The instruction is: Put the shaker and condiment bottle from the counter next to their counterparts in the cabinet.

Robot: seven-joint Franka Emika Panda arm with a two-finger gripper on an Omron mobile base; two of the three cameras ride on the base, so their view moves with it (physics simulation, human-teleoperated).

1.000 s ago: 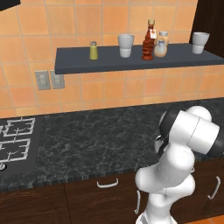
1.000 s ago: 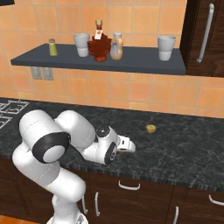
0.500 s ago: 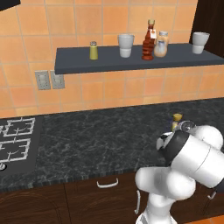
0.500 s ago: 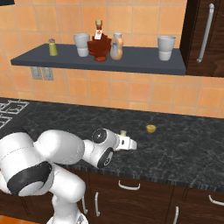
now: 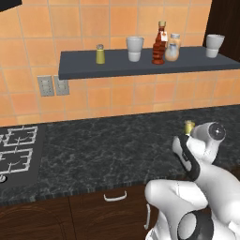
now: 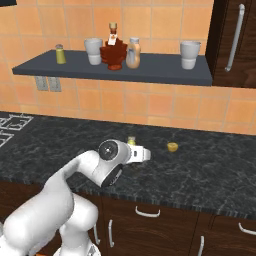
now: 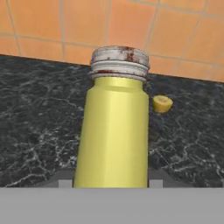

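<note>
half of the task looks done already: the condiment bottle (image 5: 160,43) stands on the cabinet (image 5: 140,69), touching or almost touching its counterpart, the pale orange bottle (image 5: 172,47). i cannot tell from here if they really touch.

the other half is left. the shaker (image 7: 114,127) is low over the counter (image 5: 108,150), near the front right part, and my gripper (image 7: 110,183) is pinching it — the yellow-green body fills the space between my two finger tips (image 7: 64,181) and the grey cap points away from me toward the tile wall. in the right base view the shaker (image 6: 131,142) shows just behind my wrist. whether its bottom is resting on the stone or is already lifted, i cannot say.

its twin shaker (image 5: 100,54) waits at the left part of the shelf, well apart from the nearest white cup (image 5: 134,48). so i judge there is good open room on both sides of the twin — the free shelf between it and the cup is the easier place.

for moving: a small yellow piece (image 6: 172,147) lies on the counter just beside my hand, toward the wall. the shelf front edge sticks out over the counter, so i think i must rise in front of it first and then go in above the slab. a second cup (image 5: 214,45) stands far right, next to the dark tall cupboard (image 6: 235,40), away from my way.
</note>
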